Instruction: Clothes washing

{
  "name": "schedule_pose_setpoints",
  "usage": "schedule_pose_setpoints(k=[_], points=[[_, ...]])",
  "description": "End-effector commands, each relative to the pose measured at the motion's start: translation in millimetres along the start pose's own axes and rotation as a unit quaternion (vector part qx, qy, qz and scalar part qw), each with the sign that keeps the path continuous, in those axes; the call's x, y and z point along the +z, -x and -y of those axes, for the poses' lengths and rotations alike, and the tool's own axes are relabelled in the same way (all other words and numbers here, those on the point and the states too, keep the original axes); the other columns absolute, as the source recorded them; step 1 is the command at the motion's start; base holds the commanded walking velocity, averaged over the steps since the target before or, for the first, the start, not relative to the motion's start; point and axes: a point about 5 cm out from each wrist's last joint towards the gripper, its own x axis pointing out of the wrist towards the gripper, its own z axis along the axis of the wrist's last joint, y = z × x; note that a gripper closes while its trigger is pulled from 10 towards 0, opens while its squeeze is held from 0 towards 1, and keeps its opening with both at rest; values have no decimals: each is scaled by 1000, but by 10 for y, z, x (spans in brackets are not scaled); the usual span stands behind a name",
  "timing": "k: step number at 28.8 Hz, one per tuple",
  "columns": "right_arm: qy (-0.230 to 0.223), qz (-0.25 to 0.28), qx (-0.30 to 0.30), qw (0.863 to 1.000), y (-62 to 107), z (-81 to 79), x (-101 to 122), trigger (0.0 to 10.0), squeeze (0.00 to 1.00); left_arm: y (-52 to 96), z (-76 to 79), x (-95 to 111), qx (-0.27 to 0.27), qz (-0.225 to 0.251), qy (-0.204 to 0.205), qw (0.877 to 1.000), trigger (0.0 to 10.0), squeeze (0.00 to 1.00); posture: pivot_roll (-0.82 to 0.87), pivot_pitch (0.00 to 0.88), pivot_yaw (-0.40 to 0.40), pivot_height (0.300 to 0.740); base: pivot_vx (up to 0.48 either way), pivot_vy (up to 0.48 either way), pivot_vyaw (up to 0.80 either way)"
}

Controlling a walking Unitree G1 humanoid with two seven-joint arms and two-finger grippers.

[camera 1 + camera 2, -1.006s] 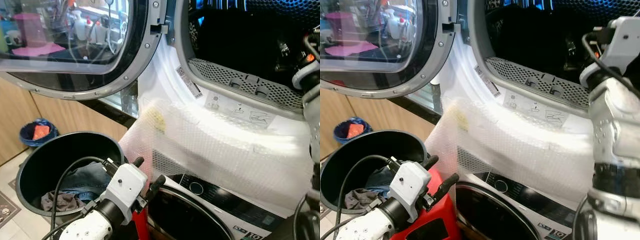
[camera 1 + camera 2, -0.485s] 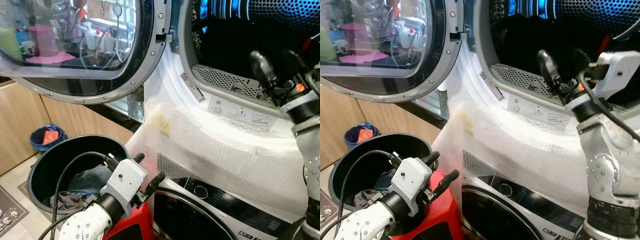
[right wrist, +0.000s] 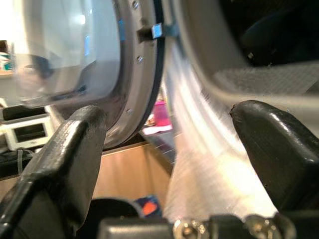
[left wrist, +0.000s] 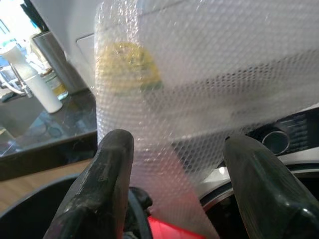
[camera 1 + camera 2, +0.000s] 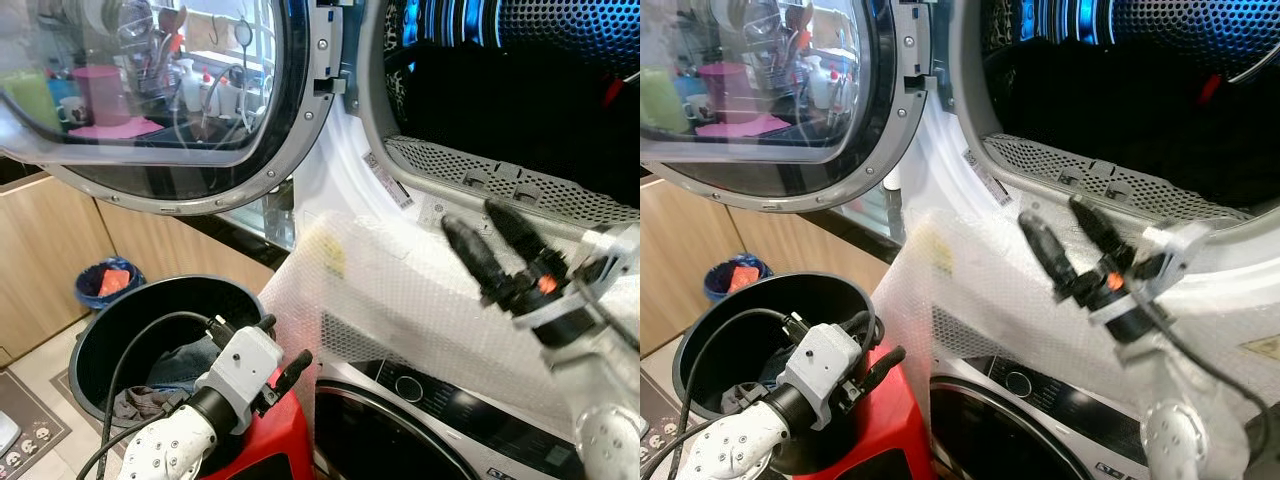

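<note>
While the dryer door hangs wide open, my right gripper hovers, fingers spread, below the drum opening. Clothes, seemingly crumpled, lie in the dark bucket, below my left gripper, fingers apart.

Left silver arm low at near left, its hand with two black fingers spread apart, right silver arm raised at right, its hand fingers parted, pointing up-left

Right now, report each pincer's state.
Left pincer: open, empty, above the dark bin.
Right pincer: open, empty, before the dryer opening.
</note>
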Motion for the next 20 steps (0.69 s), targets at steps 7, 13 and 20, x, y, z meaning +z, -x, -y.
schedule_pose_setpoints(k=[7,13,20], points=[[-62,-63,32,996,297,-93,-451,10000,0,-49,120,-218,-75,-9,11,997,10000,0,88,0,-15,740,0,0,0],[-99,-118,26,988,569,-140,-772,10000,0,-31,264,-480,-150,-32,47,987,10000,0,69,0,-4,740,0,0,0],[-126,-173,-34,976,846,-62,-1064,10000,0,16,376,-818,-192,-81,120,971,10000,0,53,0,2,740,0,0,0]])
